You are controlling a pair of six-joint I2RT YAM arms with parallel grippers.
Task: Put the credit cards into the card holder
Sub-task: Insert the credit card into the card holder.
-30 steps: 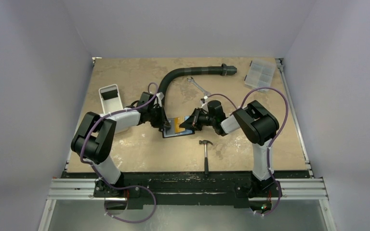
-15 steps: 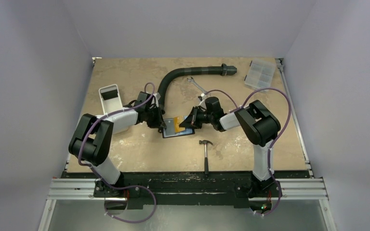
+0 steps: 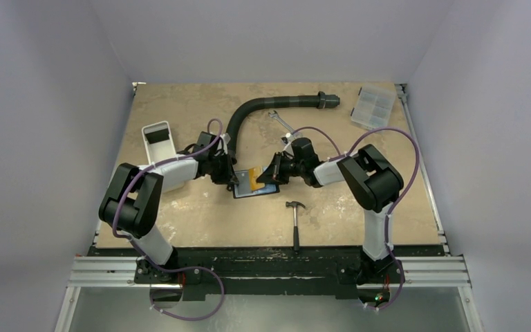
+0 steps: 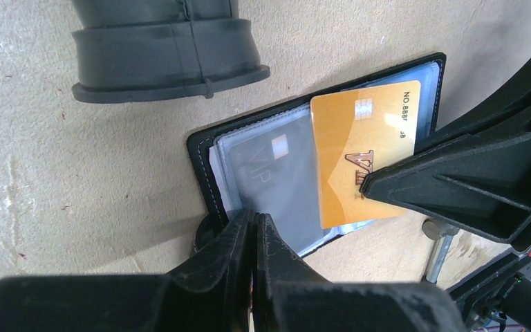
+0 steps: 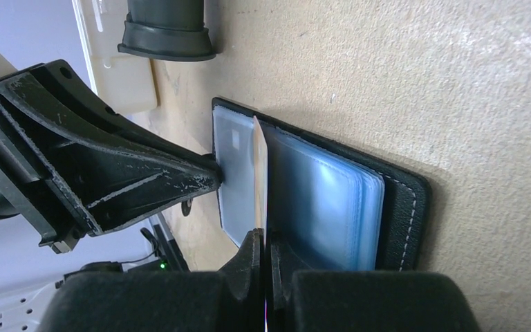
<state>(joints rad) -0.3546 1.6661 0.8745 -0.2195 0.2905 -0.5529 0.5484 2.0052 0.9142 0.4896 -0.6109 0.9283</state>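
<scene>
The black card holder (image 3: 250, 193) lies open on the table at the centre, showing glossy clear pockets (image 4: 263, 173) (image 5: 325, 200). A grey card marked VIP sits in its left pocket (image 4: 276, 149). My right gripper (image 3: 265, 178) (image 5: 264, 238) is shut on an orange credit card (image 3: 255, 175) (image 4: 359, 145). It holds the card on edge (image 5: 260, 173) over the holder's middle pockets. My left gripper (image 3: 234, 181) (image 4: 254, 218) is shut, its tips pressed against the holder's left edge. No dark cards show.
A black curved hose (image 3: 269, 107) lies just behind the holder, its end close in the left wrist view (image 4: 166, 48). A wrench (image 3: 285, 126), a hammer (image 3: 295, 218), a white tray (image 3: 157, 140) and a clear compartment box (image 3: 373, 107) lie around.
My right gripper has turned slightly with the orange card, which stays over the holder. My left gripper has shifted slightly and stays at the holder's left edge.
</scene>
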